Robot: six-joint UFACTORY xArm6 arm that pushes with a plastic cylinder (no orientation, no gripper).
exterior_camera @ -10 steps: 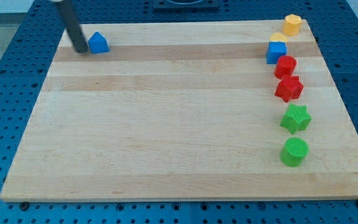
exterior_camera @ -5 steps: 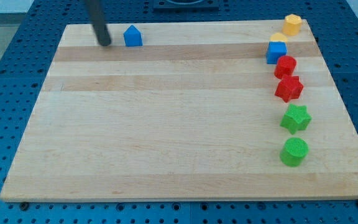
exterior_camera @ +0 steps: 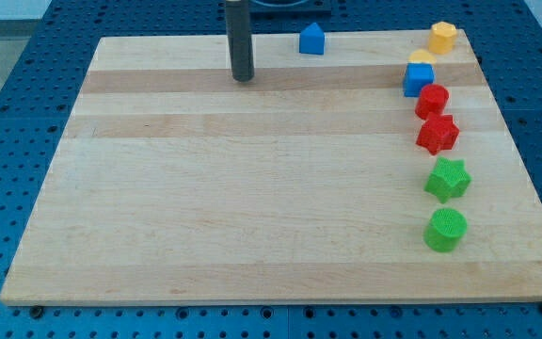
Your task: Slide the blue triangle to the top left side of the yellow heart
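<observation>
Lab bench: wooden board (exterior_camera: 252, 188) on blue perforated table (exterior_camera: 7, 141).

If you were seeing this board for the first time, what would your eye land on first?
First, the dark rod, my tip resting near the view's top centre of the pale wooden board, apart from the small blue triangle block to its right. Next, the column of yellow, blue, red and green blocks down the view's right edge.

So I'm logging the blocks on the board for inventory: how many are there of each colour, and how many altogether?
Blue: 2, the blue triangle and a blue block
Yellow: 2, one at the top right corner, one half hidden behind the blue block
Red: 2
Green: 2
Total: 8
</observation>
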